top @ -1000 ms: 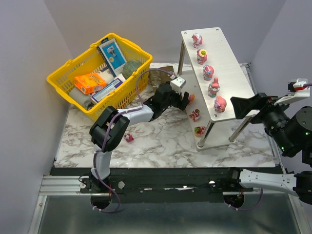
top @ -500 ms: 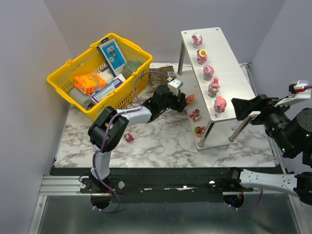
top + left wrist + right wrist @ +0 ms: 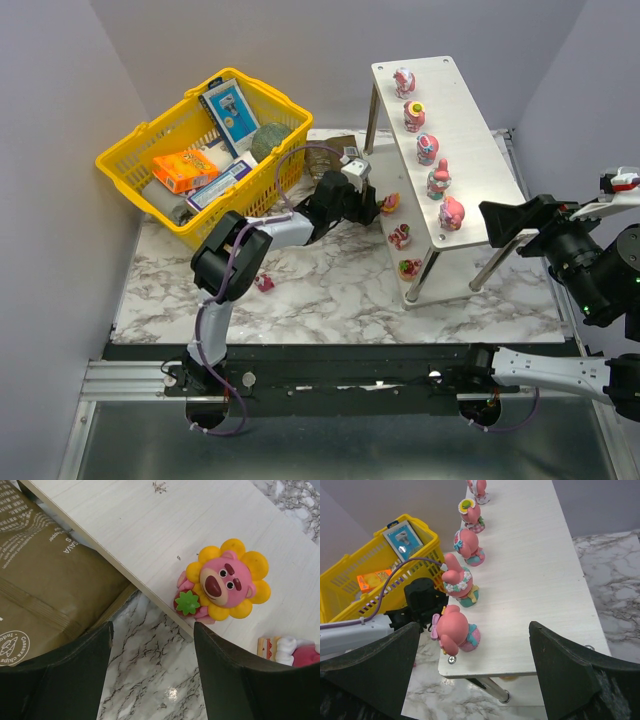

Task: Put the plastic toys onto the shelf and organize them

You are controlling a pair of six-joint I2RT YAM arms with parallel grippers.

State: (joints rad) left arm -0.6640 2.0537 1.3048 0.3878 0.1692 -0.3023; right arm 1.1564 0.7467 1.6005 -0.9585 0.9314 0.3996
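Yellow basket [image 3: 135, 165] of groceries was seen upper left, not task-relevant. One stray toy [image 3: 264, 283] was lying on the marble tabletop [image 3: 330, 290], left of centre. Left gripper [image 3: 368, 205] was held spread and empty, facing the sunflower toy [image 3: 222, 580] set at the lower board's [image 3: 150, 525] edge, possibly overhanging. On the shelf [image 3: 480, 150], five toys [image 3: 427, 148] were lined up on top for order. Right gripper [image 3: 505, 222] was parked far right, spread and empty, likely to stay clear. Plain grey walls [image 3: 50, 150] enclosed the cell.

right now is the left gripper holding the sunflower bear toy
No, the left gripper is open and empty, while the sunflower bear toy stands beyond it on the shelf board.
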